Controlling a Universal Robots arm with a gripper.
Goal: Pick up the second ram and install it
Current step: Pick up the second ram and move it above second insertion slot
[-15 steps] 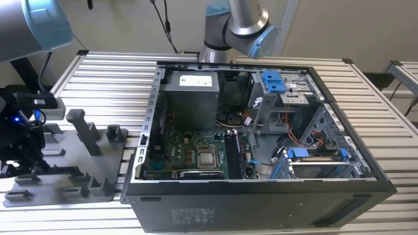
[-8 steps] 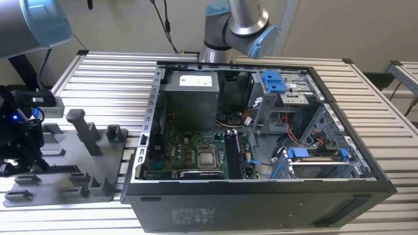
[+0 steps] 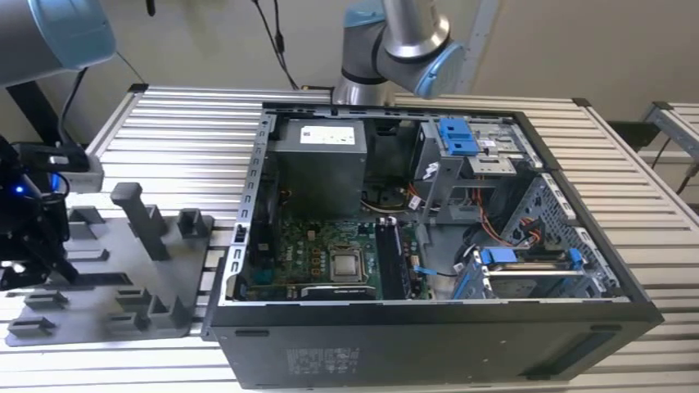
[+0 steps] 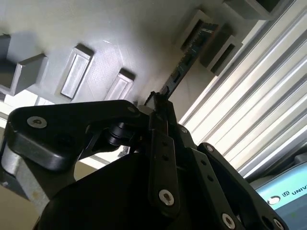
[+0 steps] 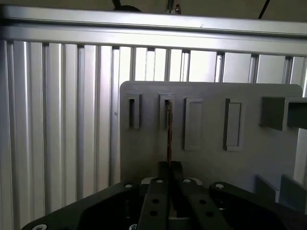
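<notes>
The second ram is a thin dark strip standing on edge over the grey holder plate. Its far end sits at a slotted grey block. In the second wrist view the ram runs slantwise from between my fingers to a slot block. My gripper is shut on the near end of the stick, with the black fingers pressed against both flat sides. In the exterior view the gripper hangs over the holder plate at that view's left edge.
The open computer case lies at the exterior view's right of the plate, with the motherboard, a grey power-supply box and blue drive latches inside. A tall grey post rises from the plate. The ribbed aluminium table carries everything.
</notes>
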